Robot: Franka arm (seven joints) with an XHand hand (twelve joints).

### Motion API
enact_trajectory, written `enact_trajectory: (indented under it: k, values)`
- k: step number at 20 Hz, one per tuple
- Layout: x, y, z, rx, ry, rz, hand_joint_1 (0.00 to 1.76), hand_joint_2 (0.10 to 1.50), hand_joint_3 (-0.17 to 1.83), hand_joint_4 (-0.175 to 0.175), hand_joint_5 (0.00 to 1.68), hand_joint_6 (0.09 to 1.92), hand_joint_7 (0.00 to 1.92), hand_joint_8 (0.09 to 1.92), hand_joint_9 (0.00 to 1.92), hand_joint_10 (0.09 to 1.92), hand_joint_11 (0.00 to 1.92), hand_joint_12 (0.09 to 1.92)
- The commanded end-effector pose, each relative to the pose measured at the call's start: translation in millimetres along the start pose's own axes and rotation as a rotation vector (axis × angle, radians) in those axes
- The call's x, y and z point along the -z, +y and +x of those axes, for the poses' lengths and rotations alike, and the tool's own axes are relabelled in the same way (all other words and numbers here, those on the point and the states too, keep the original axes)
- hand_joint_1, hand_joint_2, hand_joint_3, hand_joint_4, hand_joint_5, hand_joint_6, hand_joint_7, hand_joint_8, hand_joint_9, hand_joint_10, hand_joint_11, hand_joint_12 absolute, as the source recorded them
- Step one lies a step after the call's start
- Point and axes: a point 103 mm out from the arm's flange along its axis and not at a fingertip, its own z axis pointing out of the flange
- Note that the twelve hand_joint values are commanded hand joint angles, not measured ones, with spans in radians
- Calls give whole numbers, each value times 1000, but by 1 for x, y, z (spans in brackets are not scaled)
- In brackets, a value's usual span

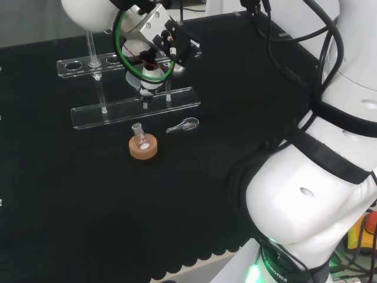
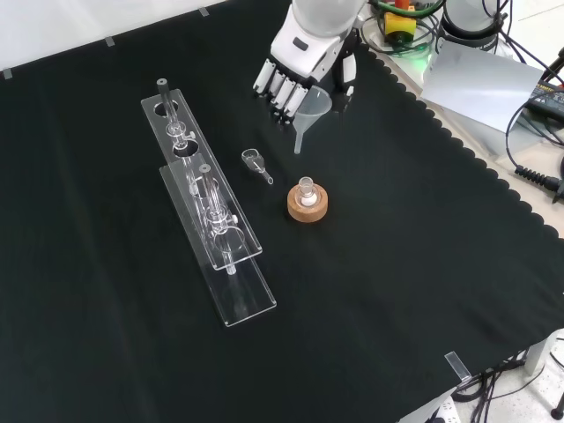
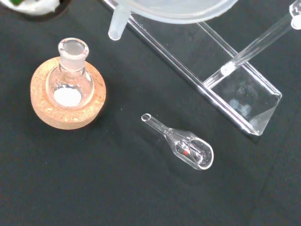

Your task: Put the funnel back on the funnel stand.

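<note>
Head view
Hand [image 1: 154,52]: raised over the cloth, fingers pointing down to one side of the clear funnel stand [image 1: 135,108].
Flask [image 1: 140,138]: small, round-bottomed, sitting in a cork ring [image 1: 144,148], nearer the camera than the fingers.
Glass scoop [image 1: 184,125]: lying on the cloth, right of the flask.

Front view
Fingers [image 2: 280,91]: curled round the wide rim of the translucent funnel [image 2: 312,110], thumb on its far side.
Funnel: lifted off the cloth, spout pointing down, below the fingers.
Funnel stand [image 2: 211,220]: well left of the fingers, apart from the funnel.
Cork ring [image 2: 307,204]: below the funnel spout, apart from it.
Glass scoop [image 2: 256,163]: between stand and funnel.

Wrist view
Funnel [image 3: 141,12]: rim and spout close to the camera, above the cloth.
Flask [image 3: 70,82]: upright in the cork ring [image 3: 66,115], white powder at its bottom.
Glass scoop [image 3: 184,147]: beside the stand's base [image 3: 235,94].
</note>
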Motion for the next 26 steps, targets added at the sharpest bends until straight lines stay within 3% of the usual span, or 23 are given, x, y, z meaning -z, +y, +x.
enact_trajectory:
  k: [1,13,21,26]
  values:
    - [1,-7,-13,-31,10,14,838,741,707,-19,639,784,621,691,1102,520,481,1288]
    - [-11,-25,-75,-151,93,31,832,736,710,-19,635,792,613,701,1088,537,475,1291]
    - [-17,-27,-147,-250,183,33,832,733,711,-18,636,795,614,703,1083,543,474,1292]
    - [-15,-20,-181,-277,200,22,834,732,712,-17,636,796,616,703,1081,546,475,1293]
